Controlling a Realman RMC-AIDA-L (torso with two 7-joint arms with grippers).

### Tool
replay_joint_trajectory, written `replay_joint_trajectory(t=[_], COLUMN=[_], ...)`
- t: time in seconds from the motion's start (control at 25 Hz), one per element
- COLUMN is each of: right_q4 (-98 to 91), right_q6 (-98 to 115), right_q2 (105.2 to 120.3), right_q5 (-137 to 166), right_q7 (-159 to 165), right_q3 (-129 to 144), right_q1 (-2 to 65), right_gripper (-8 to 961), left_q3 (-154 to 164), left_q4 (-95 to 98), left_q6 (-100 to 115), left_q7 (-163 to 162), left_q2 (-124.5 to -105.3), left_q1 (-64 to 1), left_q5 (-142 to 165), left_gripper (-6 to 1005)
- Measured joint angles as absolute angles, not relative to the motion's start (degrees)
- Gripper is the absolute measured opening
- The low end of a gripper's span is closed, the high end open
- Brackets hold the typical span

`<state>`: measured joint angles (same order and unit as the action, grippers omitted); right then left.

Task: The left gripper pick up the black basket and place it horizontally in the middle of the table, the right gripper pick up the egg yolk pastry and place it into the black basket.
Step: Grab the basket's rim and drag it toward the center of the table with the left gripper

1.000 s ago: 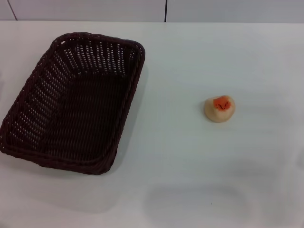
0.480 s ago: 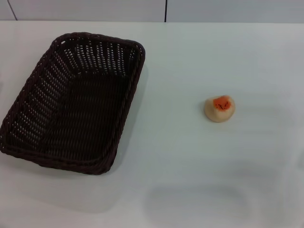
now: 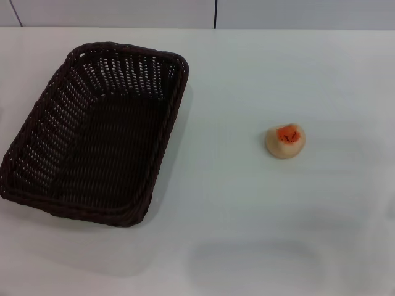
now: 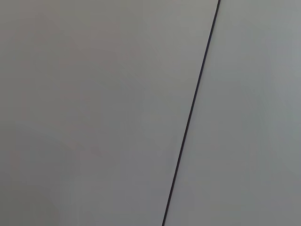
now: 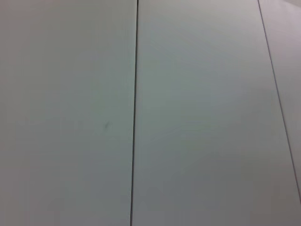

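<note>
**Nothing to read here**

No text, label, brand, number or sign can be read in any view. The black basket [image 3: 92, 132] carries no tag, the egg yolk pastry [image 3: 285, 141] has only dark specks on its orange top, not letters, and the table [image 3: 247, 216] is unmarked. Both wrist views show bare panels with dark seams.

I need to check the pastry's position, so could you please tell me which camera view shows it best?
The head view: the pastry sits unobstructed on the white table, right of the basket. Both wrist views show only plain pale panels with dark seams, no pastry.
</note>
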<state>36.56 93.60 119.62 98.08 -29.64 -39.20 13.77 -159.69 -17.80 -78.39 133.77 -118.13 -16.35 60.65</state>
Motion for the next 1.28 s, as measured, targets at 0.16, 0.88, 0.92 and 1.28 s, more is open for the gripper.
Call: replay_joint_trajectory(t=[0.16,0.88,0.92,1.28], right_q4=[36.6,37.2,37.2,37.2], right_q6=[93.6,93.6,93.7,93.7], right_q2=[119.62,119.62,119.62,119.62], right_q5=[98.1,98.1,98.1,98.1], right_q7=[-29.6,-29.6,-29.6,-29.6], right_q3=[-39.2,-39.2,-39.2,-39.4], right_q1=[13.7,13.8,13.9,14.2], right_gripper=[394,394,394,394], left_q3=[-159.7,-159.6,-159.6,-159.0], left_q4=[-17.8,-18.8,-19.0,-23.8], left_q6=[-78.4,-79.8,-79.8,-79.5], left_q7=[133.8,129.0,128.6,116.8], left_q2=[-118.13,-118.06,-118.06,-117.93], left_q1=[-16.3,-16.7,-16.7,-16.8], left_q5=[60.6,60.7,60.7,61.5], left_gripper=[588,587,587,587])
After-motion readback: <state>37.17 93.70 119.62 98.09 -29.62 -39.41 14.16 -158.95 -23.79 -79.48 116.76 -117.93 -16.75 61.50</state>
